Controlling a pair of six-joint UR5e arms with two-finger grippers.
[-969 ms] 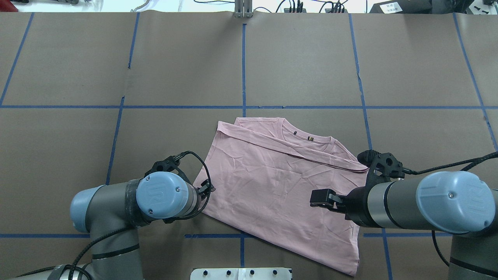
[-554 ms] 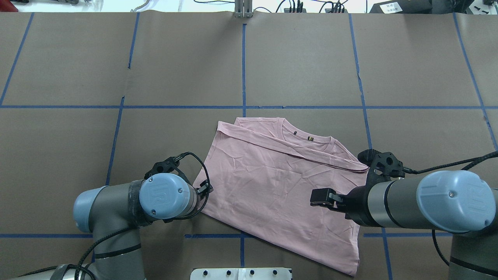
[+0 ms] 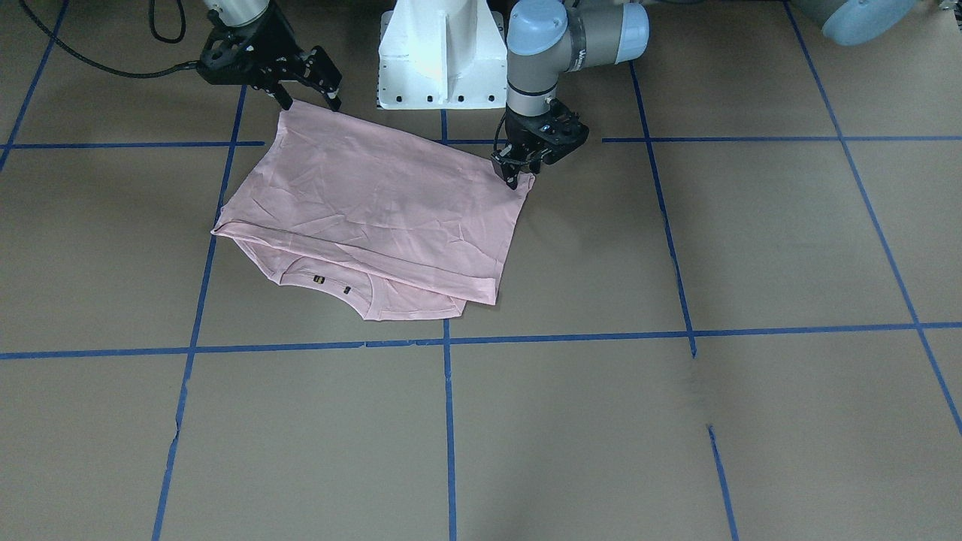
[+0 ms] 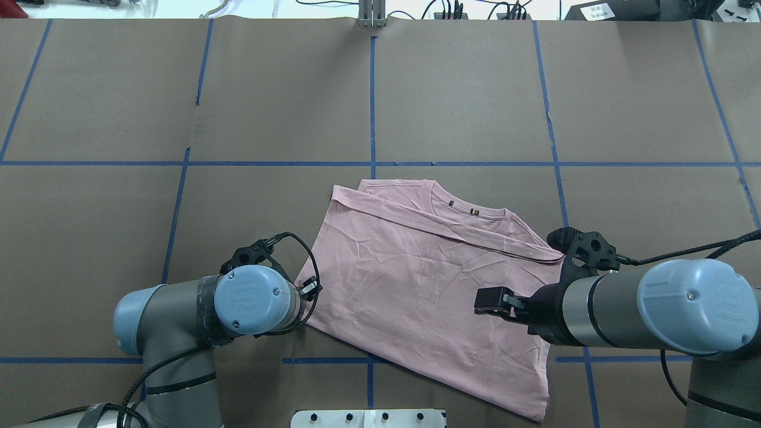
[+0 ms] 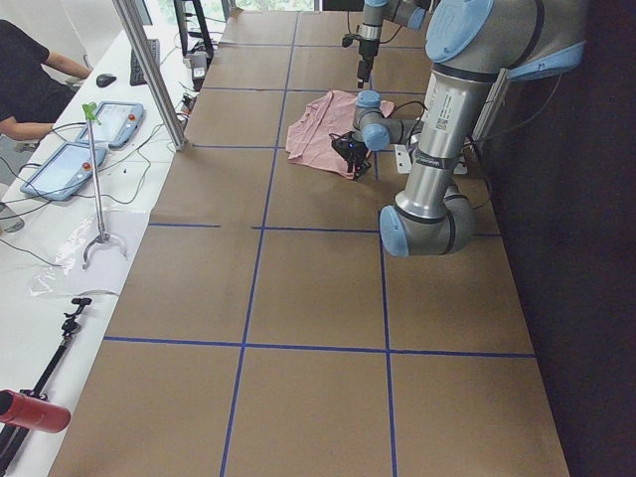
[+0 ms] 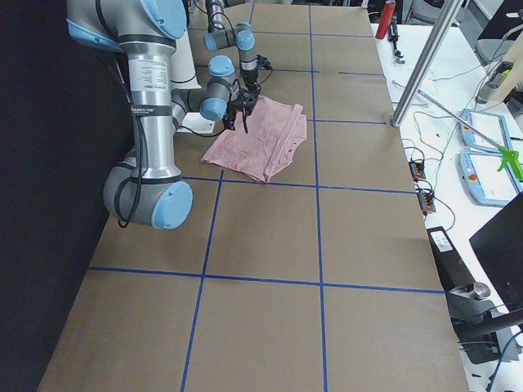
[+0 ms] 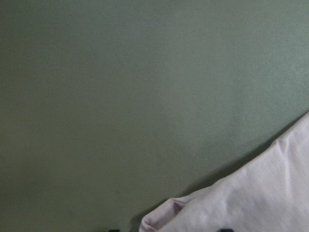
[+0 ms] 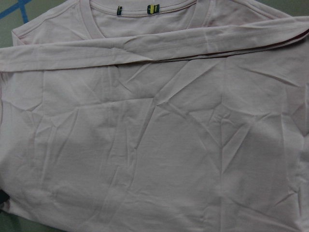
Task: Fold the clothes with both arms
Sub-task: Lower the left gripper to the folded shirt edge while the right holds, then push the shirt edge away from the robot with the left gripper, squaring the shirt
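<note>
The pale pink T-shirt [image 4: 416, 279] lies folded flat on the brown table, plain side up. Its collar [image 4: 469, 211], with two small labels, peeks out at the far edge. My left gripper [image 3: 517, 179] points down at the shirt's near left corner. In the left wrist view that curled corner [image 7: 164, 217] lies between the two fingertips, and the gripper is closing. My right gripper [image 3: 308, 94] hangs wide open high above the right part of the shirt and holds nothing. The right wrist view is filled with the shirt [image 8: 154, 135] and its collar.
The white pedestal base [image 3: 440, 60] stands right behind the shirt's near edge. Blue tape lines [image 4: 373, 107] divide the brown table into squares. In the exterior left view a seated person [image 5: 30, 70] and tablets [image 5: 70, 159] are at a side desk.
My left arm has lowered slightly, and its gripper has edged closer over the shirt's corner. The right arm and the shirt have barely moved.
</note>
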